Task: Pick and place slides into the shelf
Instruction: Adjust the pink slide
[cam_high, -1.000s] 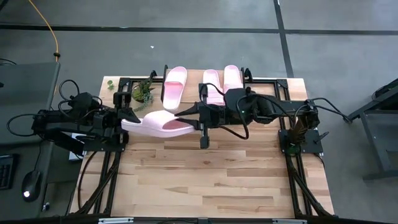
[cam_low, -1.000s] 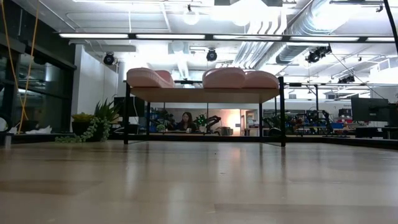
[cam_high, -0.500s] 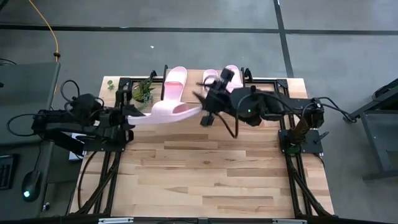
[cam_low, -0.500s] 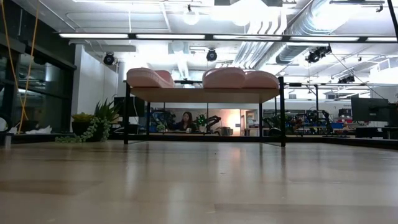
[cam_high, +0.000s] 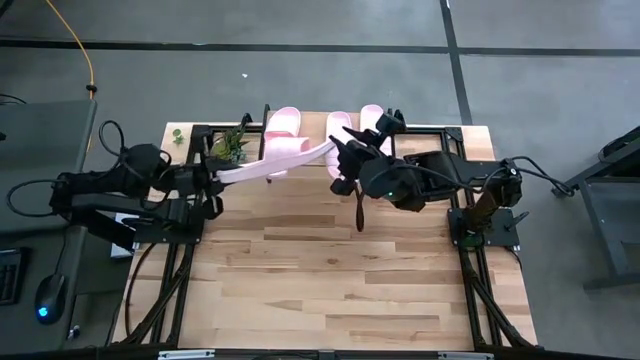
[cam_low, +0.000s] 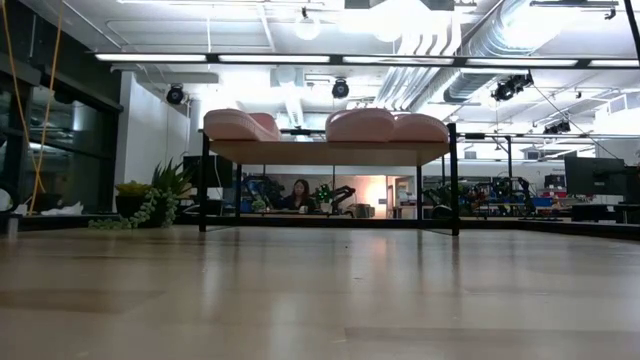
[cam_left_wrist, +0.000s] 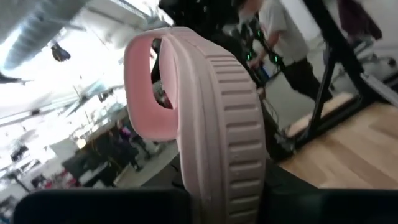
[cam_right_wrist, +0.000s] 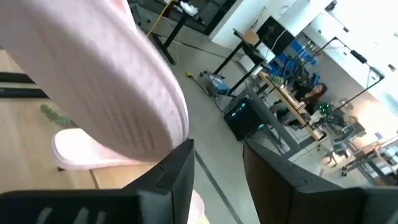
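One pale pink slide (cam_high: 275, 160) hangs in the air, stretched between my two grippers just before the shelf (cam_high: 425, 128). My left gripper (cam_high: 208, 178) is shut on its left end. My right gripper (cam_high: 342, 150) stands open at its right end, which reaches over the shelf's near edge. Three more slides (cam_high: 283, 125) (cam_high: 340, 125) (cam_high: 372, 118) lie sole-down on the shelf's top board (cam_low: 330, 152). In the left wrist view the held slide (cam_left_wrist: 211, 106) shows edge-on with its ribbed sole. Neither arm shows in the low view. My left gripper (cam_left_wrist: 224, 202) pinches the slide's end by the sole between both fingers, coming level from the table's left, along the slide. The slide is lifted clear and turned on edge, sloping toward the shelf. My right gripper (cam_right_wrist: 217, 168) has nothing between its fingers. The slide's other end (cam_right_wrist: 171, 127) lies against the outer side of one finger (cam_right_wrist: 177, 165).
A potted plant (cam_high: 230, 148) stands at the shelf's left end, close under the held slide. The table's near half (cam_high: 330, 280) is bare wood. A person (cam_low: 298, 193) sits far behind the shelf, and another person (cam_left_wrist: 283, 37) stands in the room.
The slide has swung from lying across the table in front of the shelf to sloping toward it: its right end moved to the far edge and it rolled onto its edge. My right gripper moved toward the far edge and turned; my left gripper shifted slightly far.
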